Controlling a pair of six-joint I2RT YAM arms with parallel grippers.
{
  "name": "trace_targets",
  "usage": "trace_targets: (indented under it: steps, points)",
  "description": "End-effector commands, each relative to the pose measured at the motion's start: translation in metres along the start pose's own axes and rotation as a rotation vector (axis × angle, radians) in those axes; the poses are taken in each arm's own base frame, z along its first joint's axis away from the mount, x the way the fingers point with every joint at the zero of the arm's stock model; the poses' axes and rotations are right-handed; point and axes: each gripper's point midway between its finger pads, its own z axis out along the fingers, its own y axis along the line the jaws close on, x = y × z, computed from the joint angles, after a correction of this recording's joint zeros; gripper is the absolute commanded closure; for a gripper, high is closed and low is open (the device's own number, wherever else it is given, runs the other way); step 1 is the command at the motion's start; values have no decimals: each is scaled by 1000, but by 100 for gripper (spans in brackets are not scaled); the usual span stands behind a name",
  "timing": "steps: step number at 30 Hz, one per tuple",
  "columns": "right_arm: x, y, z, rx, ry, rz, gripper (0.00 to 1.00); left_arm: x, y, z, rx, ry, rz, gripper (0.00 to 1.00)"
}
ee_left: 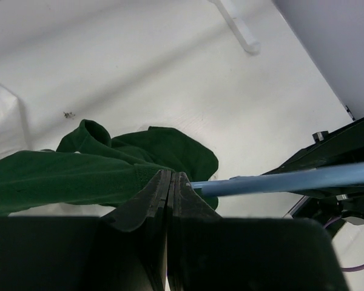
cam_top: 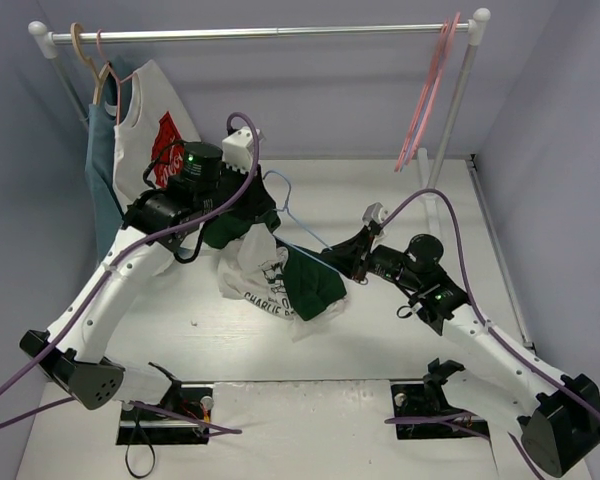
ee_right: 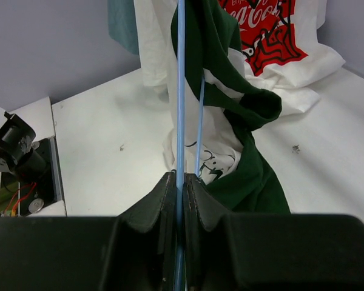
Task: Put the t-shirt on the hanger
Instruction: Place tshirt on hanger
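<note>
Right claw (ee_right: 181, 177) tight on hanger (ee_right: 181, 91), left claw (ee_left: 171, 174) tight on t-shirt (ee_left: 60, 179); wrist views only.

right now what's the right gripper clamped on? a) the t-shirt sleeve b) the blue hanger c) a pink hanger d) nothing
b: in the right wrist view the right gripper is shut on the thin blue wire of the hanger, which runs straight up from between its fingers alongside the t-shirt.
</note>
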Motion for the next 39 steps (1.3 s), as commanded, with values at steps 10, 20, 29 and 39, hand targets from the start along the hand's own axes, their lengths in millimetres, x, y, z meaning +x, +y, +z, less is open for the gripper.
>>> trace_targets:
  steps: [10, 20, 29, 39]
  points:
    - [-51, -9, 1, -26, -282, -46, 100, -22, -33, -14, 99, -131, 17, 100]
    - [-53, -10, 2, -46, -300, -51, 100, -22, -46, -3, 121, -113, 36, 100]
    - [-42, -6, 7, -99, -294, -21, 100, -32, -40, -4, 59, -101, 81, 79]
    - [-34, -13, 5, -97, -282, -15, 100, -22, 3, -58, -180, -78, 222, 47]
